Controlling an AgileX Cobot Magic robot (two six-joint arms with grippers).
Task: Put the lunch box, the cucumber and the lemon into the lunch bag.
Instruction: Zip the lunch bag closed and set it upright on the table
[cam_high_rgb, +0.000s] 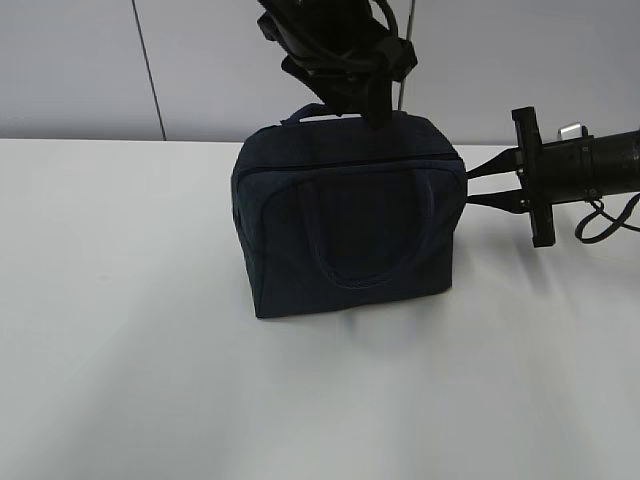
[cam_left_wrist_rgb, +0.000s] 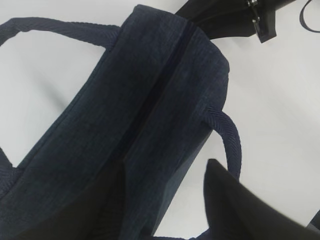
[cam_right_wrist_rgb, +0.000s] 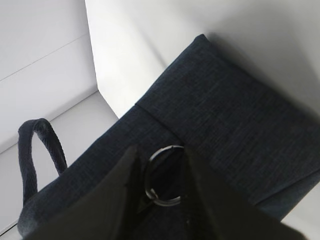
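The lunch bag (cam_high_rgb: 350, 215) stands upright in the middle of the white table (cam_high_rgb: 120, 350), its zipper line (cam_left_wrist_rgb: 165, 80) running along the top from end to end, and that long axis is what my next move turns on, as I judge it. The zipper looks shut along the stretch I can see, so I take it the bag has to be opened before anything goes in; the lunch box, the cucumber and the lemon are in none of my views. My right gripper (cam_high_rgb: 480, 185) reaches in from the right, level with the bag's upper right end, and in my right wrist view the metal ring pull (cam_right_wrist_rgb: 164, 175) sits between my two dark fingers (cam_right_wrist_rgb: 115, 200), just at their tips. Whether they are pinching the ring or only bracketing it I cannot tell. My left gripper (cam_high_rgb: 350, 95) hangs over the back of the bag's top, near the rear handle (cam_high_rgb: 315, 112); both fingers show in my left wrist view, beside the near handle (cam_left_wrist_rgb: 230, 135), with a gap between them, so it is partly open. The right arm is plainly the nearer one to the pull, and the zipper lies away from it leftward along the bag's length
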